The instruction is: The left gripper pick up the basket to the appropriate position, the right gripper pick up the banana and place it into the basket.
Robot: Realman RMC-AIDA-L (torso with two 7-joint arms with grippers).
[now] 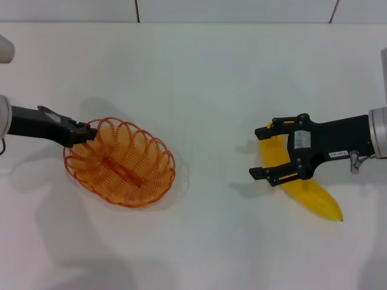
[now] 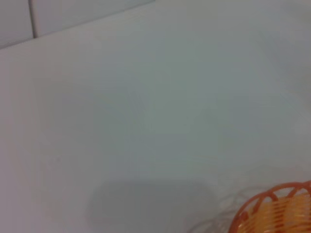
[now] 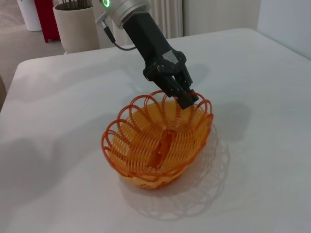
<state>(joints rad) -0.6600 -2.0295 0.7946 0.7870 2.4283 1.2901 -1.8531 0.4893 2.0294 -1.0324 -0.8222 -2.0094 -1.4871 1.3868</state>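
The orange wire basket (image 1: 121,163) is at the left of the white table; it also shows in the right wrist view (image 3: 155,145) and at a corner of the left wrist view (image 2: 277,208). My left gripper (image 1: 91,132) is shut on the basket's rim at its far left side, as the right wrist view (image 3: 187,99) shows. The yellow banana (image 1: 308,193) lies on the table at the right. My right gripper (image 1: 257,151) is open, its two fingers straddling the banana's far end without closing on it.
The white table (image 1: 205,78) stretches between basket and banana. A tiled wall runs along its far edge. In the right wrist view a beige pot (image 3: 75,24) and a red object (image 3: 46,17) stand on the floor beyond the table.
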